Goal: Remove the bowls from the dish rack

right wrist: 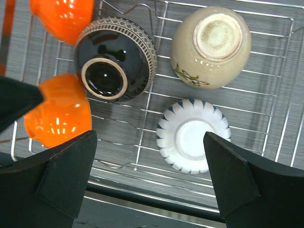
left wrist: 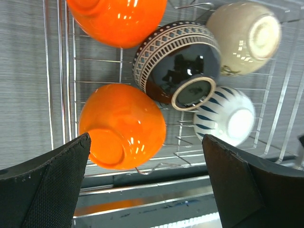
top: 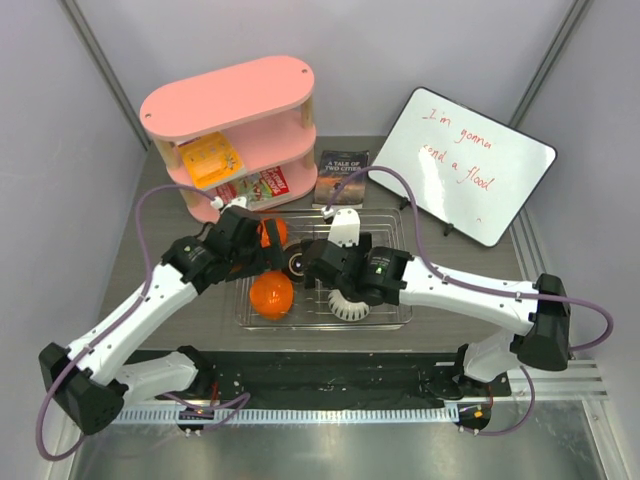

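Left gripper (left wrist: 146, 137) and right gripper (right wrist: 150, 135), jaws spread, over five upturned round bowls (right wrist: 115, 59) in silver wire dish rack (top: 390, 305).

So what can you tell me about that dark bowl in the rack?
The dark bowl is glossy brown-black, ceramic by its look, with a pale patterned band round the rim and a pale foot ring. It lies upside down, slightly tilted, in the dish rack, between the two orange bowls and the beige bowl.

Left claw (left wrist: 146, 142) agape; right claw (right wrist: 149, 137) agape
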